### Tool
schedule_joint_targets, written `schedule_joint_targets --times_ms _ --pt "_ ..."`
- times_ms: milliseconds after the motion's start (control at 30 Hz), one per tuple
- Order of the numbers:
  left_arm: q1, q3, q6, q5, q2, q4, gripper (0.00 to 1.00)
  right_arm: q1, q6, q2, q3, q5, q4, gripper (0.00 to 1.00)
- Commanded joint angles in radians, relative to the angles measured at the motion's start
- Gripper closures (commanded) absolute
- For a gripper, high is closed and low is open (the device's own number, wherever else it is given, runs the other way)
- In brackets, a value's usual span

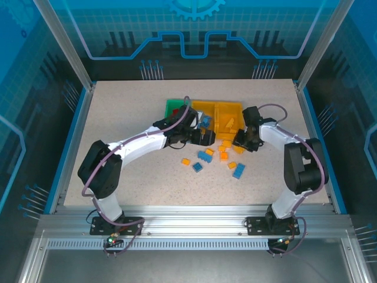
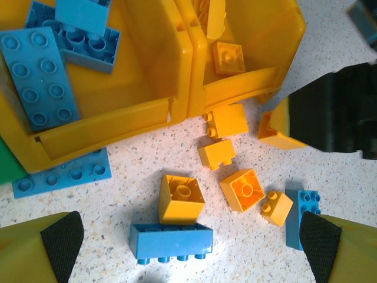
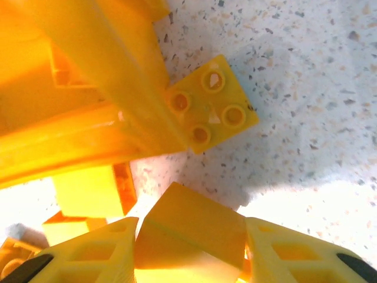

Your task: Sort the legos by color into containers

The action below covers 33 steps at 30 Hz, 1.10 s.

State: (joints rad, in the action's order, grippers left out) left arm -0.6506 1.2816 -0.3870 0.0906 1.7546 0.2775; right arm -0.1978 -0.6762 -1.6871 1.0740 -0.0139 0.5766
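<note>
The containers stand in a row at the back: a green bin and two orange-yellow bins. In the left wrist view the middle bin holds blue legos and the right bin holds orange-yellow ones. My left gripper hangs open above a blue brick and a tipped yellow brick. My right gripper is shut on a yellow brick just in front of the right bin's wall.
Loose legos lie on the table in front of the bins: blue ones and orange-yellow ones. A flat yellow brick leans against the bin's corner. A blue plate lies below the middle bin.
</note>
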Motion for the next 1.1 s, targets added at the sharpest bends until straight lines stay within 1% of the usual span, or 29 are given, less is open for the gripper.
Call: schedule_joint_targets --times_ms 0,133,233,433,633,767,833,967,1067 --pt "0.006 -0.033 -0.019 -0.014 -0.044 -0.018 0.01 -0.004 0.018 0.077 0.023 0.034 0.053 0.61" --pt "0.006 -0.056 -0.026 -0.021 -0.053 -0.014 0.01 -0.004 0.023 0.103 0.088 0.082 0.064 0.60" --pt "0.006 -0.074 -0.040 -0.038 -0.055 0.005 0.01 -0.007 0.031 0.073 0.162 0.075 0.071 0.60" --pt "0.005 -0.158 -0.089 -0.073 -0.085 0.018 0.01 -0.010 0.062 -0.044 0.288 0.058 0.036 0.60" --pt "0.004 -0.239 -0.126 -0.132 -0.120 0.074 0.01 -0.008 0.079 -0.184 0.420 0.037 0.046 0.60" --pt "0.002 -0.280 -0.140 -0.138 -0.125 0.080 0.01 -0.008 0.081 -0.249 0.481 0.010 0.060 0.58" --pt "-0.005 -0.290 -0.142 -0.146 -0.119 0.084 0.01 -0.008 0.083 -0.268 0.502 0.007 0.069 0.56" --pt "-0.025 -0.288 -0.115 -0.157 -0.096 0.100 0.06 -0.010 0.084 -0.273 0.509 0.019 0.075 0.44" --pt "-0.045 -0.272 -0.083 -0.193 -0.069 0.127 0.10 -0.015 0.089 -0.250 0.503 0.036 0.075 0.37"
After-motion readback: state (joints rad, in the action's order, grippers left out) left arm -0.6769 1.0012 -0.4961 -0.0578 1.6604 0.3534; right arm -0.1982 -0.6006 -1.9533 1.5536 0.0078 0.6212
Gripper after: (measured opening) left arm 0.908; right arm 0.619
